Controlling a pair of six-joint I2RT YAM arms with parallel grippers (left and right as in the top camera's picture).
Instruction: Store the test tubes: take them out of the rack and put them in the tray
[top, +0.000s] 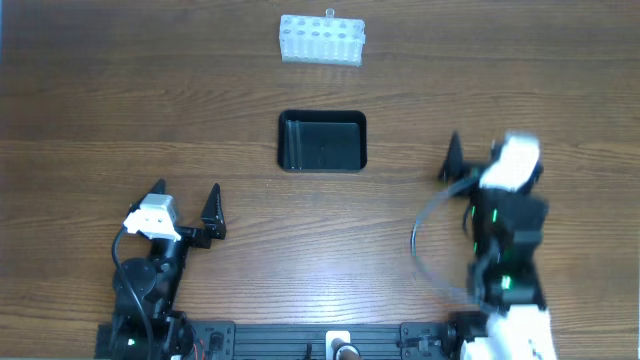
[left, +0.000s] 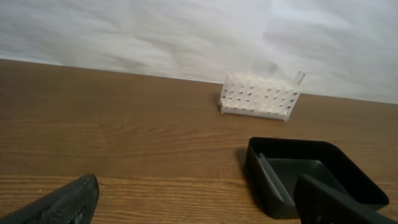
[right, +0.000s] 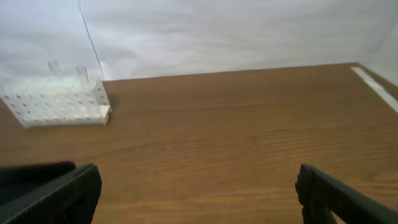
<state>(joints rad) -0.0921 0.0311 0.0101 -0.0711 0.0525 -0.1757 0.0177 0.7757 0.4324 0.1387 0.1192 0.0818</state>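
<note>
Nearest the arm bases, the left hand (top: 187, 203) is held low over the wooden table (top: 90, 110), its fingers spread wide and nothing gripped between them. The right hand (top: 484, 162) is placed a little farther out on the right side; it too is wide open and empty, and bare wood is seen between its fingers (right: 59, 193) in its own wrist view.

Beyond both hands, at the middle of the table, a black rectangular tray (top: 322, 117) is set flat, apart from either hand. A thin pale line is seen along one inner wall; whether it is a tube cannot be told.

Farther still, well apart from the tray and in line with it, the clear test tube rack (top: 322, 42) stands near the table's far edge. Two test tubes (left: 272, 67) are held upright in it, rising above its top at the far side.
</note>
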